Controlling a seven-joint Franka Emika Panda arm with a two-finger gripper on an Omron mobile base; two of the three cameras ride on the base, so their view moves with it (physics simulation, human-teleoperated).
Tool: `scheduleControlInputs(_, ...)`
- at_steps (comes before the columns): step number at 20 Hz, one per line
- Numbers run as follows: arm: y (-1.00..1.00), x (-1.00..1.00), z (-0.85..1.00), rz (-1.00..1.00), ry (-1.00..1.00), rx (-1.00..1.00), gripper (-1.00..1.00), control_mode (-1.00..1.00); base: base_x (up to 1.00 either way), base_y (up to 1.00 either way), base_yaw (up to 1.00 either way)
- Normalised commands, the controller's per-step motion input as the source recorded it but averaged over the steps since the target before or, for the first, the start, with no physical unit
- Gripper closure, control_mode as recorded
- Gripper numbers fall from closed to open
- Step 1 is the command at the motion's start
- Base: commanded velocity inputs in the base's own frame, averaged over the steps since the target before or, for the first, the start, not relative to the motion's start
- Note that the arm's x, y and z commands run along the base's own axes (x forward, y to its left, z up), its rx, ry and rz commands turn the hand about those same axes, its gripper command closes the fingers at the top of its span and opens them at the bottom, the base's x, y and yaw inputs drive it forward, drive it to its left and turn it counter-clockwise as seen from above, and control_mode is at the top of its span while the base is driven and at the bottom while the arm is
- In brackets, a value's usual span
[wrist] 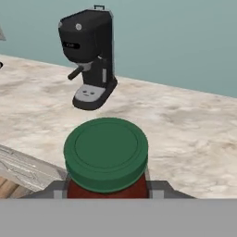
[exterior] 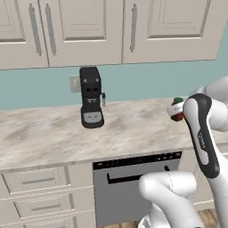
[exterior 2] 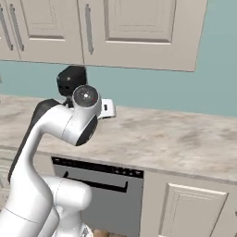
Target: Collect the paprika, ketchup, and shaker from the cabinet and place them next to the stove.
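Observation:
The paprika (wrist: 106, 155), a dark red jar with a green cap, fills the lower middle of the hand view with its cap facing the camera. My gripper (wrist: 107, 190) is shut on it, with a grey finger on each side of the jar. In the left base view the paprika (exterior: 177, 111) peeks out behind my forearm, over the right part of the counter. The cabinet (exterior: 84, 26) hangs above with its doors closed, as the cabinet (exterior 2: 139, 28) also does in the right base view. The ketchup, the shaker and the stove are out of view.
A black espresso machine (exterior: 91, 98) (wrist: 90, 55) stands at the back of the marble counter (exterior: 44, 133) against the teal wall. Under the counter are a dishwasher (exterior: 129, 178) and drawers (exterior: 35, 182). My arm's elbow (exterior 2: 83, 115) blocks part of the right base view.

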Motion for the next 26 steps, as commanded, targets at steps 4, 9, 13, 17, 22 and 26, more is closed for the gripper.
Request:
scheduleControlInputs(4, 0.00, 0.00, 0.00, 0.00, 0.00, 0.00, 1.00, 1.00, 0.00, -0.98, -0.07)
scheduleControlInputs(9, 0.00, 0.00, 0.00, 0.00, 0.00, 0.00, 1.00, 1.00, 0.03, -0.97, -0.06)
scheduleControlInputs(13, 0.00, 0.00, 0.00, 0.00, 0.00, 0.00, 1.00, 1.00, 0.06, -0.97, -0.05)
scheduleControlInputs(17, 0.00, 0.00, 0.00, 0.00, 0.00, 0.00, 1.00, 1.00, 0.09, -0.98, -0.03)
scheduleControlInputs(22, 0.00, 0.00, 0.00, 0.00, 0.00, 0.00, 1.00, 1.00, 0.17, -0.98, -0.01)
scheduleControlInputs(26, 0.00, 0.00, 0.00, 0.00, 0.00, 0.00, 1.00, 1.00, 0.24, -0.96, 0.00)
